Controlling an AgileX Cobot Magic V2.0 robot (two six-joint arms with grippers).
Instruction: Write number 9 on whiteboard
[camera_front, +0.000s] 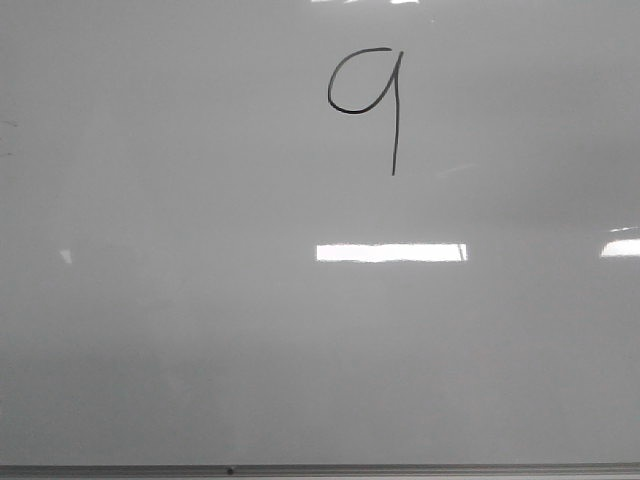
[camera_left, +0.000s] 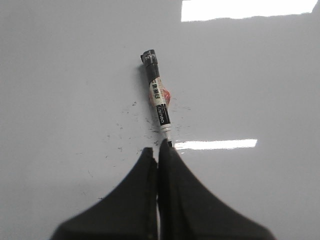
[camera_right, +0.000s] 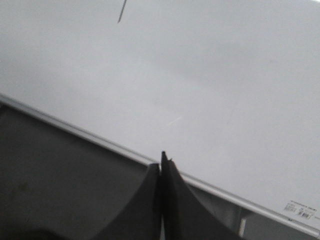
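Whiteboard (camera_front: 200, 330): one, glossy pale grey-white, flat, filling the front view; thin grey frame strip along its near edge, bright rectangular glare patches on the surface. In the right wrist view the frame edge runs diagonally, with a dark surface beyond it and a small printed label near one corner.

Left tool (camera_left: 159, 150): one, black, its two fingers pressed together with nothing between them, near a marker. It hangs over the board.

Right tool (camera_right: 161, 162): one, black, fingers closed against each other with nothing between them, poised over the board's frame edge.

Marker (camera_left: 159, 102): one, white barrel with black printed band and dark tip end, pointing toward the left tool; a reddish patch shows beside the barrel, possibly a reflection.

Number 9 (camera_front: 368, 100): one, thin black line, open rounded loop, straight vertical tail, upper centre of the board.

Faint dark specks: several, scattered around the marker.
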